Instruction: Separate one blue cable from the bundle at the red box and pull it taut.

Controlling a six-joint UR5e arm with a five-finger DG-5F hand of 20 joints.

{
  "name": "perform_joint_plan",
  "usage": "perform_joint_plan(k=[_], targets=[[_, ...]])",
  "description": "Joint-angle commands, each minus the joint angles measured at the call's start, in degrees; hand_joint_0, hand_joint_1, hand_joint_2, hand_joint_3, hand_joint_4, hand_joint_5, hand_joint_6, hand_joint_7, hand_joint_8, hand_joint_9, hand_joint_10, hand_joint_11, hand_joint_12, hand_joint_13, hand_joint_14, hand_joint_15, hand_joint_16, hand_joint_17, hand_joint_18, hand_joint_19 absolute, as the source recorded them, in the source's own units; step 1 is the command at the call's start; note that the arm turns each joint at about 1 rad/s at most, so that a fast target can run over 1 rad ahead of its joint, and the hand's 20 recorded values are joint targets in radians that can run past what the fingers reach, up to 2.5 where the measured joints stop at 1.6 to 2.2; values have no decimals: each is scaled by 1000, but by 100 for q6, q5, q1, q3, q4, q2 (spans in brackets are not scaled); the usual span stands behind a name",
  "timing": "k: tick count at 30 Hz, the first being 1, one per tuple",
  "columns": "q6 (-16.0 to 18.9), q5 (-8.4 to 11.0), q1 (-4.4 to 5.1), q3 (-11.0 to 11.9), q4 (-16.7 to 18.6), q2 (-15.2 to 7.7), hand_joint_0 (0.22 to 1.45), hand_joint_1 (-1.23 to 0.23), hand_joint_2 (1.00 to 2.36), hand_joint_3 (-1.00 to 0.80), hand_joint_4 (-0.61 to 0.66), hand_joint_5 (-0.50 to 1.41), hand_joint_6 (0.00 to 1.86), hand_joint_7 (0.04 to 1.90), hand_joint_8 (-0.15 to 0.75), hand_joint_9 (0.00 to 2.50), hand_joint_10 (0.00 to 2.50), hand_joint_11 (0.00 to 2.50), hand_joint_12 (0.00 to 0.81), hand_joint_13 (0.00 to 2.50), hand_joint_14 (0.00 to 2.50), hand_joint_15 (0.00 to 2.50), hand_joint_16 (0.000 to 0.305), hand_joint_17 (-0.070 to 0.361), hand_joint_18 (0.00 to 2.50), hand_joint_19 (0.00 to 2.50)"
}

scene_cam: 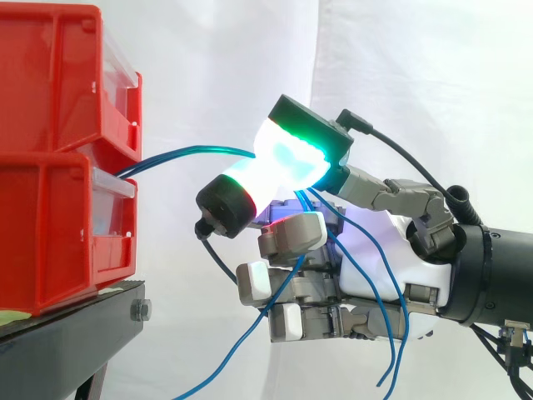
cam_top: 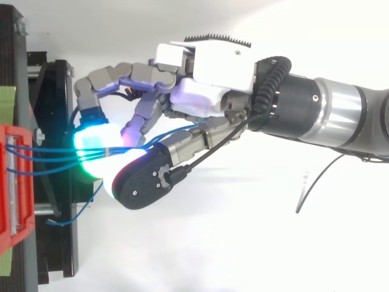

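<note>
The robot's hand [cam_top: 209, 70] reaches in from the right, fingers curled, with its glowing cyan-green pads [scene_cam: 279, 162] pinching a bundle of thin blue cables [scene_cam: 200, 150]. From the pinch the strands run roughly level and leftward, close together, to the gap between two stacked red plastic bins [scene_cam: 50, 92]. Their loose ends trail down past the lower fingers and hang free. The bins sit on a black metal stand [scene_cam: 75, 321], before a white curtain [scene_cam: 416, 75].

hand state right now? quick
hand: shut, thumb and fingers pinching the blue cables that run from the red box
</note>
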Motion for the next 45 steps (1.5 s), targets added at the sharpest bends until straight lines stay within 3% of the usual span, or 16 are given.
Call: perform_joint_plan(k=[1, 14, 24, 34, 40, 45], targets=[[-3, 3, -3, 0, 0, 1, 586, -613, 1014, -300, 21, -115, 617, 1411, 309, 1183, 34, 1203, 412, 963, 27, 696, 55, 124, 869, 877], [-20, -6, -3, 0, 18, 1, 532, -589, 1001, -485, 36, -115, 615, 1399, 322, 1190, 34, 1199, 427, 974, 25, 695, 58, 130, 890, 866], [-12, -6, -3, 0, 44, 1, 521, -664, 1000, -500, 38, -114, 611, 1410, 328, 1189, 34, 1196, 429, 968, 26, 691, 58, 131, 886, 862], [6, 3, -11, 0, 53, -7, 511, -562, 1000, -500, 40, -111, 614, 1393, 326, 1193, 33, 1199, 429, 974, 24, 685, 59, 134, 893, 846], [15, 3, -11, 0, 53, 1, 597, -435, 1000, -500, 25, -108, 616, 1406, 310, 1204, 35, 1205, 409, 970, 27, 694, 54, 121, 856, 879], [15, 3, -11, 0, 53, 1, 635, -466, 1009, -406, 20, -106, 618, 1411, 300, 1215, 35, 1209, 409, 971, 27, 689, 54, 121, 860, 874]])
